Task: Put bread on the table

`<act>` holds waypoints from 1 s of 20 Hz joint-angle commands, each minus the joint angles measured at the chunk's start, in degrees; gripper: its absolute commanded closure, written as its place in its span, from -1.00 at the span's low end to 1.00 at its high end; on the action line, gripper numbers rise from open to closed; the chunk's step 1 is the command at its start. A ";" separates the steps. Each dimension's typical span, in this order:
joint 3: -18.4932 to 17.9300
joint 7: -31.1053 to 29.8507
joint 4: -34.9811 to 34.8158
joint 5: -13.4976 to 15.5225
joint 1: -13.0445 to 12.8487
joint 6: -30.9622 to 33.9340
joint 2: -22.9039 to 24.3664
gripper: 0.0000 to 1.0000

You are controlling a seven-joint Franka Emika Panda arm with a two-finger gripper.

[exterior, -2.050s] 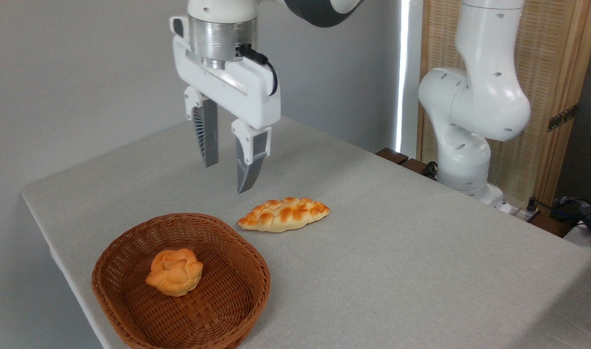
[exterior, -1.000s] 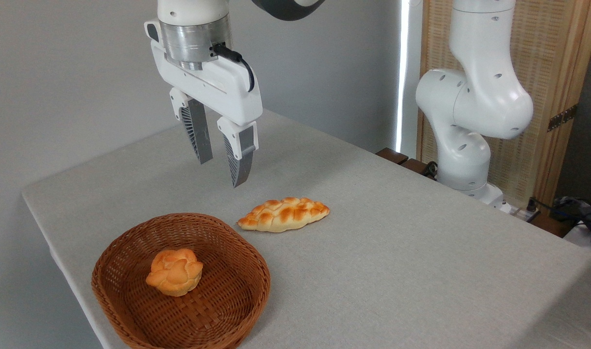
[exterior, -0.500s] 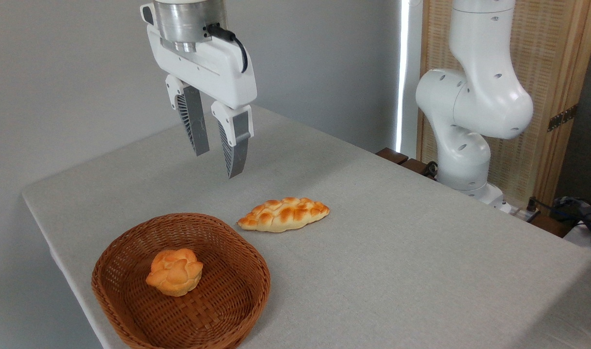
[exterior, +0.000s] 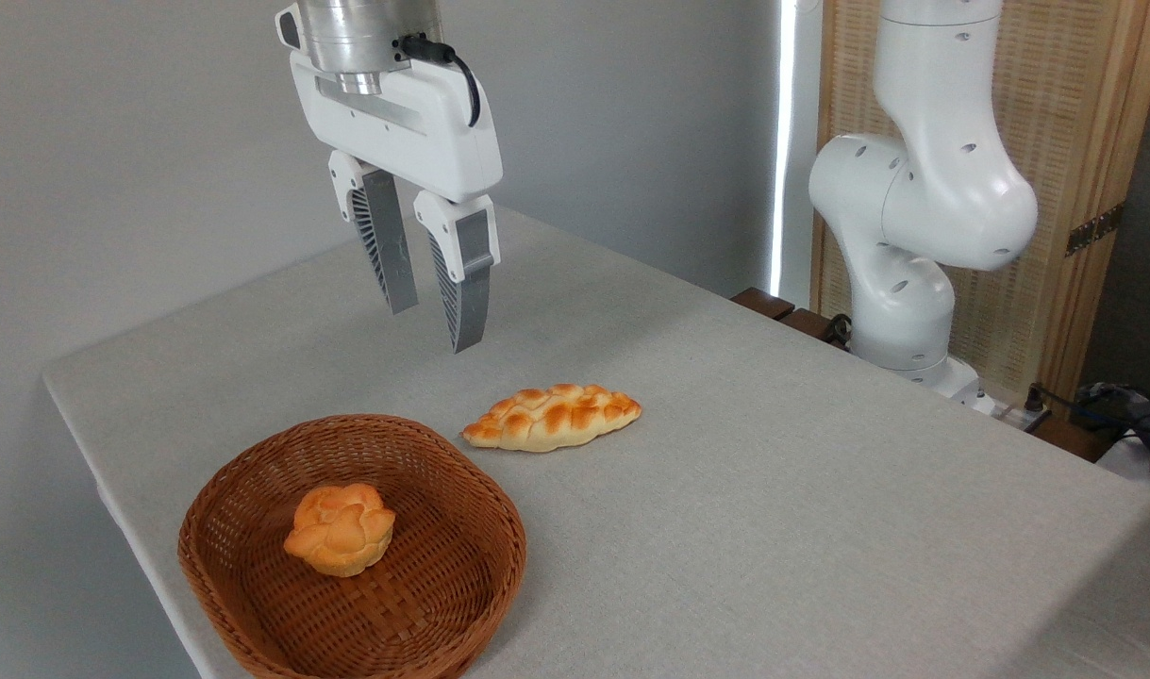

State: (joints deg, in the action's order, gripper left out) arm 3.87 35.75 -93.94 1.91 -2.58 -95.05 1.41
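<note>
The bread (exterior: pixel 552 416), a braided golden-orange loaf with pointed ends, lies flat on the grey cloth table (exterior: pixel 773 528), just right of the wicker basket. My gripper (exterior: pixel 435 326) hangs in the air above and to the left of the loaf, well clear of it. Its two grey fingers point down, stand wide apart, and hold nothing.
A brown wicker basket (exterior: pixel 254 604) sits at the table's front left with a small round flower-shaped bun (exterior: pixel 341 528) inside. The arm's white base (exterior: pixel 914 283) stands at the back right edge, before a wooden slatted screen (exterior: pixel 1103 141).
The gripper rose and drifted left away from the loaf over the earlier frames, then shifted slightly back right and down. The bread and the bun have not moved.
</note>
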 commanded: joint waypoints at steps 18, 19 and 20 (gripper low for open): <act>-0.79 0.98 3.24 5.21 0.30 5.57 -0.79 -1.00; -0.79 0.98 3.24 5.21 0.30 5.57 -0.79 -1.00; -0.88 0.98 3.24 5.21 0.30 5.57 -0.79 -1.00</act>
State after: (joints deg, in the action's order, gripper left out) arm 3.33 35.75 -92.24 6.66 -2.50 -91.06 1.35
